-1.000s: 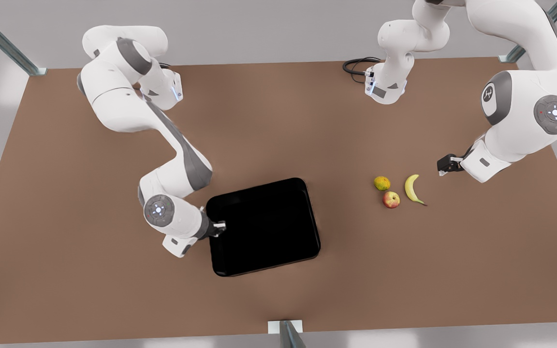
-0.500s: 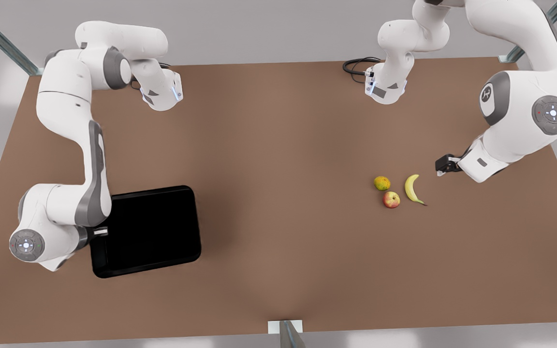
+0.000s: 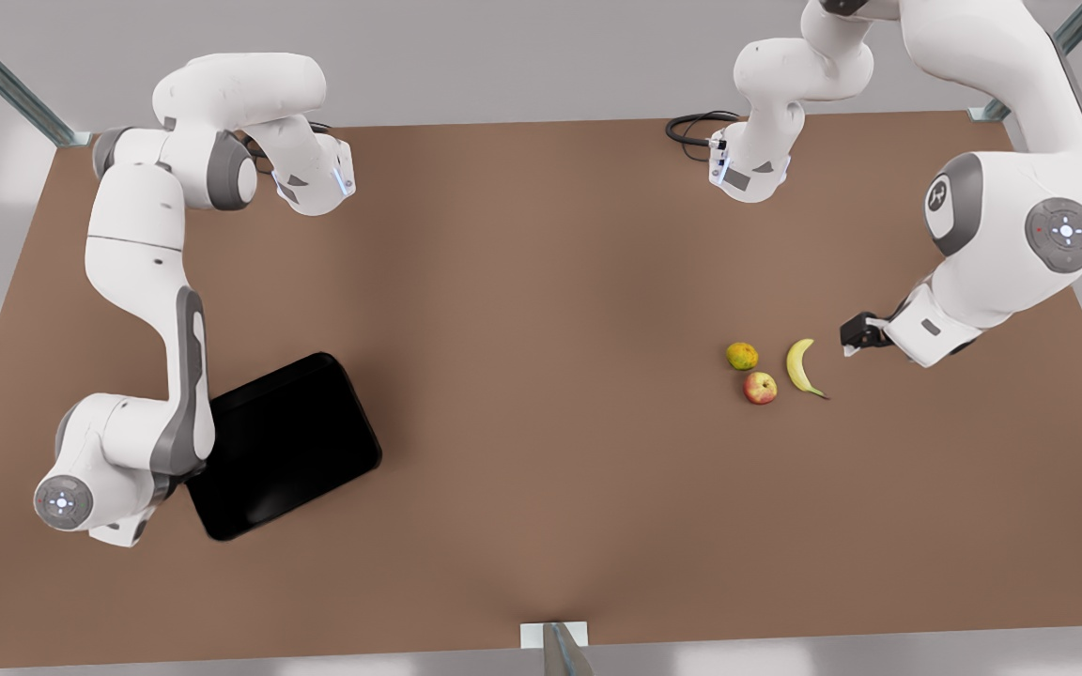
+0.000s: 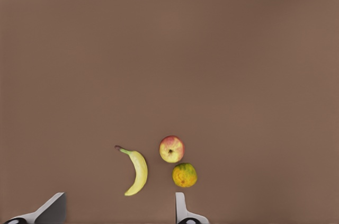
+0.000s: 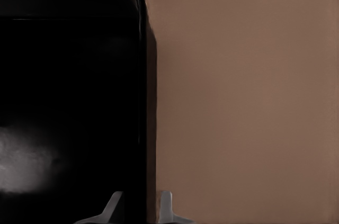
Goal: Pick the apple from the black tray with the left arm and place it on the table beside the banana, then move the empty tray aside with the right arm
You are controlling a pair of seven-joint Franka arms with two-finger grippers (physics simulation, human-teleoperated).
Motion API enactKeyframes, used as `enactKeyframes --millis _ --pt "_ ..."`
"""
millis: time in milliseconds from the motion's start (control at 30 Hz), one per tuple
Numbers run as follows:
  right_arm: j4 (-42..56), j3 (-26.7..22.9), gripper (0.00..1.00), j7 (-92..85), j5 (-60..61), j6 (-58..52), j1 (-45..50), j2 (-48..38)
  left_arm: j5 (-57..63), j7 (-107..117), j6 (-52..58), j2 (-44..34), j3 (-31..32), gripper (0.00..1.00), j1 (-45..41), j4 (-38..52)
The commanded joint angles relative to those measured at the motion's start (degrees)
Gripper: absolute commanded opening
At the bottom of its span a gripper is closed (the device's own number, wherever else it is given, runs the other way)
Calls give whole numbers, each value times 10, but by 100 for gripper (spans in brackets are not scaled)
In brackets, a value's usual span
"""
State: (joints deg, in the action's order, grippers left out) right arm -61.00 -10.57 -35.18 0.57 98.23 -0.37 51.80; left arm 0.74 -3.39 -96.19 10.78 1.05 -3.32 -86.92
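Note:
The apple [image 3: 760,387] [image 4: 171,149] lies on the brown table [image 3: 541,310], close beside the banana [image 3: 802,368] [image 4: 137,171]. My left gripper [image 3: 856,336] [image 4: 117,217] hovers open just off the banana, on the front view's right, holding nothing. The black tray [image 3: 287,441] [image 5: 69,102] is empty and sits skewed at the front view's left. My right gripper [image 5: 140,211] is shut on the tray's rim, one finger on each side of it. In the front view that arm's forearm covers the hand.
A duller yellow-green fruit [image 3: 741,356] [image 4: 184,175] lies next to the apple, on the side away from the banana. A black cable loop [image 3: 691,127] lies at the far table edge. Bare tabletop spans the middle between tray and fruits.
The right arm dragged the tray from the table's middle far to the front view's left, then twisted it askew. The left gripper crept slightly toward the banana. The fruits stayed put.

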Motion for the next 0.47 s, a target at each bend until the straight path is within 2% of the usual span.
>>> enactKeyframes --millis 0,100,167,200,233,333,433 --pt "1 -2 100 -139 44 2 0 -21 3 1 -6 0 0 100 0 0" --pt "4 8 100 -134 98 -68 1 -121 3 1 -6 0 1 100 0 1" --pt "5 35 100 -16 110 -98 20 -172 3 1 -7 0 1 100 0 1" --pt "5 63 100 41 108 -99 22 -185 3 1 -6 0 0 100 0 1" --pt "5 67 100 84 105 -99 38 -191 3 1 -6 0 0 100 0 1" --pt "6 65 100 166 26 -98 61 -210 3 1 -6 -1 0 100 0 1" --pt "5 56 100 168 26 -92 58 -210 3 2 -6 0 1 100 0 1"
